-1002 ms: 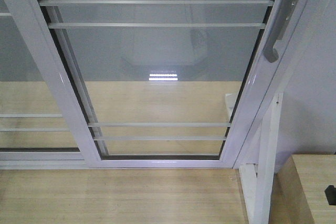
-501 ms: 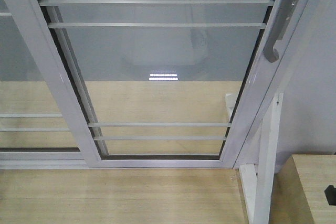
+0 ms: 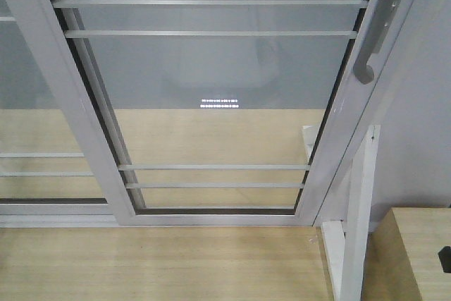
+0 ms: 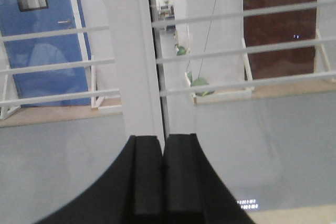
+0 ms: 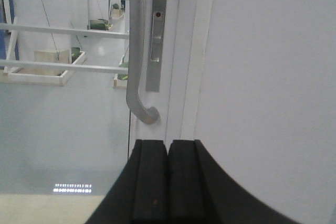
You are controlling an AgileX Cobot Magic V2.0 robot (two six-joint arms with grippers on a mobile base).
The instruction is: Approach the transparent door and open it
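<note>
Transparent door (image 3: 211,89): handle (image 5: 137,51) directly ahead of right gripper (image 5: 168,179).
Jaws: closed and empty on left gripper (image 4: 163,177) and right.
Neighbouring panel (image 3: 28,103): left of door.

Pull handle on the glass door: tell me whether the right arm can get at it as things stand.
Probably yes. In the right wrist view the curved pull handle stands just ahead of the right gripper, with nothing between them. The jaws are shut, so they would need opening first.

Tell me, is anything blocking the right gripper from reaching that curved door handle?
Nothing visible does. In the right wrist view the right gripper, jaws shut, points at the handle of the transparent door, slightly to its right. Only open air lies between them.
</note>
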